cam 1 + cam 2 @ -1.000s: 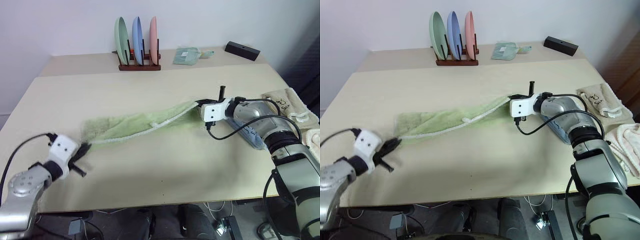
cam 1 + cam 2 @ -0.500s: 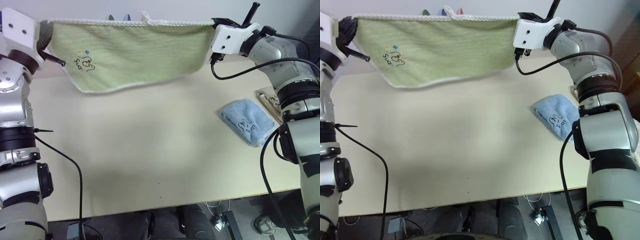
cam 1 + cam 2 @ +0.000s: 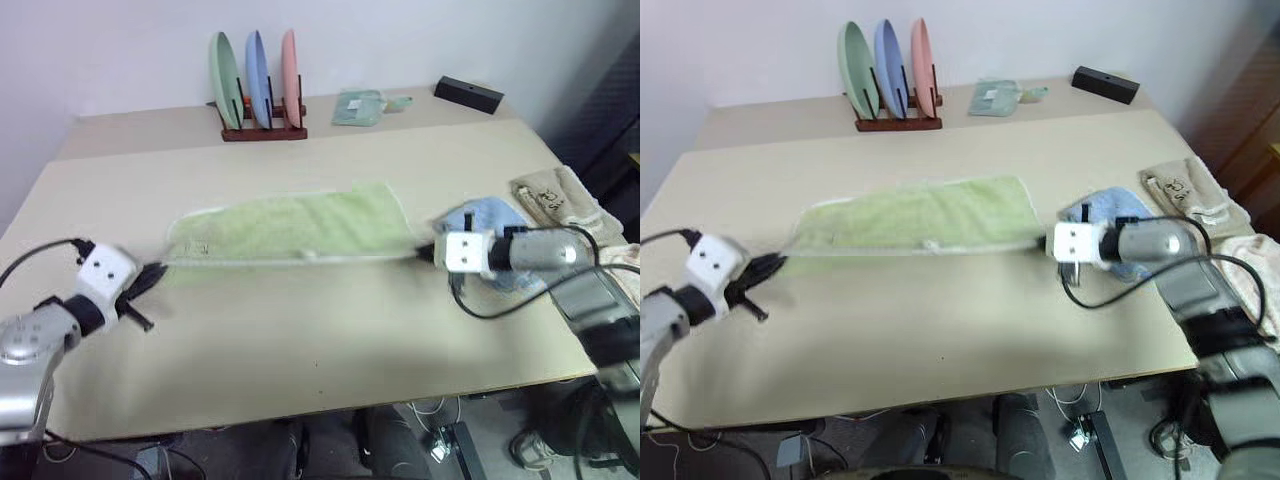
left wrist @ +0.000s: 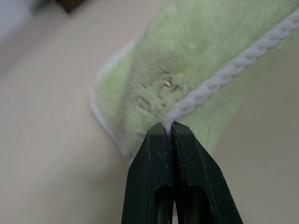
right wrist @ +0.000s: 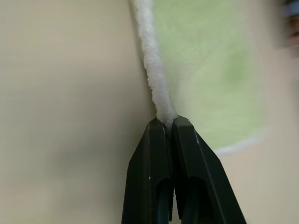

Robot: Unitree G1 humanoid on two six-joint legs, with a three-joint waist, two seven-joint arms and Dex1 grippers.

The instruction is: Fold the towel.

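Note:
The light green towel (image 3: 290,225) lies spread across the middle of the table, its far edge on the tabletop. Its near whitish edging runs taut between my two grippers. My left gripper (image 3: 150,275) is low over the table at the towel's near left corner, shut on the edging (image 4: 210,84). In the left wrist view the cord runs out of the closed left gripper (image 4: 168,126). My right gripper (image 3: 428,252) is shut on the near right corner. In the right wrist view the white edging (image 5: 152,70) leaves the closed right gripper (image 5: 166,122).
A folded light blue towel (image 3: 490,215) lies just behind my right gripper, with a beige towel (image 3: 555,200) further right. A rack of three plates (image 3: 255,70), a small green dustpan (image 3: 360,107) and a black box (image 3: 468,95) stand along the back.
A second ago the towel was a bunched strip on the table. Both grippers then lifted it high and spread it out. They have now brought it down flat.

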